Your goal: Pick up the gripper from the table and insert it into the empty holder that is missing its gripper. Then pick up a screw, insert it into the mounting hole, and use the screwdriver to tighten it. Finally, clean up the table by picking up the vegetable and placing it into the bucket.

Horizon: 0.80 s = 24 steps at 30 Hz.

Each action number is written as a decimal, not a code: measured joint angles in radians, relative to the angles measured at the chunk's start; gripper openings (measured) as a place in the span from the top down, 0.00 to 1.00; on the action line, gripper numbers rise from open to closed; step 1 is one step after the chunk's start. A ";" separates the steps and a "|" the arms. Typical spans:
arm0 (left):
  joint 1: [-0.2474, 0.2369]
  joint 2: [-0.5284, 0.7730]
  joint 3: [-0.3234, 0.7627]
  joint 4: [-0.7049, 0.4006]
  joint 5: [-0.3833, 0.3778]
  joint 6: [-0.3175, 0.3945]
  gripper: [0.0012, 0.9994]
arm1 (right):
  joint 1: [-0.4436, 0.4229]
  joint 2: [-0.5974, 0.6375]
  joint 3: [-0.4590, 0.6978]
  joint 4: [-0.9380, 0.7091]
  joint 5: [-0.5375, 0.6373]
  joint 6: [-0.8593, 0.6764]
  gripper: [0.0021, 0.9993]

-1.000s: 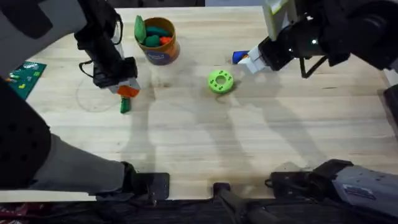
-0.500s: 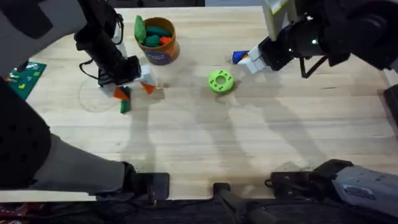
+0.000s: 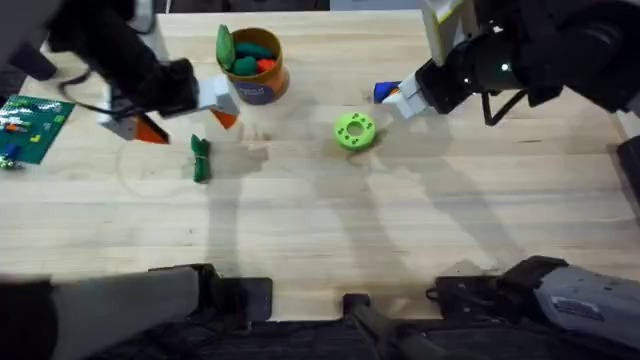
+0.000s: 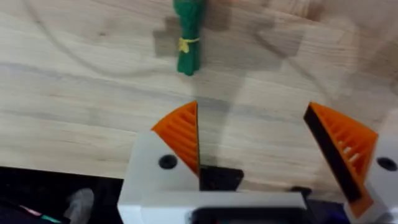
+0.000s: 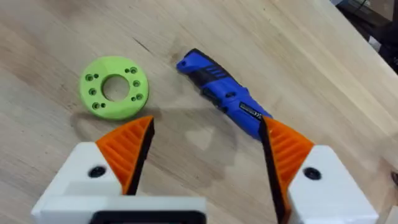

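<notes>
Patience is paying here: the left gripper, jaws standing apart and empty, is hovering near the vegetable lying on the pale wooden table, needing to straddle it crosswise before carrying it to the bucket nearby.

We see the bucket at the far middle-left of the table, the vegetable nearer and left of it. The disc lies right of both, the screwdriver just beyond it, far right.
</notes>
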<state>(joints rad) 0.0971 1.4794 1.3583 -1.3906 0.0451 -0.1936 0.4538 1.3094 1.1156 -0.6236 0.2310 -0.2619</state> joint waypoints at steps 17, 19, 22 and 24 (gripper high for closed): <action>0.027 0.148 0.009 0.085 -0.120 0.034 0.01 | 0.000 0.000 0.000 -0.001 0.000 0.000 0.02; 0.027 0.184 0.009 0.101 -0.118 0.045 0.01 | 0.000 0.000 0.000 -0.001 0.000 0.000 0.02; 0.027 0.234 0.009 0.115 -0.117 0.058 0.01 | 0.000 0.000 0.000 -0.001 0.000 0.000 0.02; 0.027 0.265 0.009 0.122 -0.118 0.063 0.01 | 0.000 0.000 0.000 -0.001 0.000 0.000 0.02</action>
<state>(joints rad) 0.1242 1.7446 1.3678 -1.2683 -0.0727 -0.1308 0.4538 1.3094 1.1156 -0.6250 0.2310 -0.2619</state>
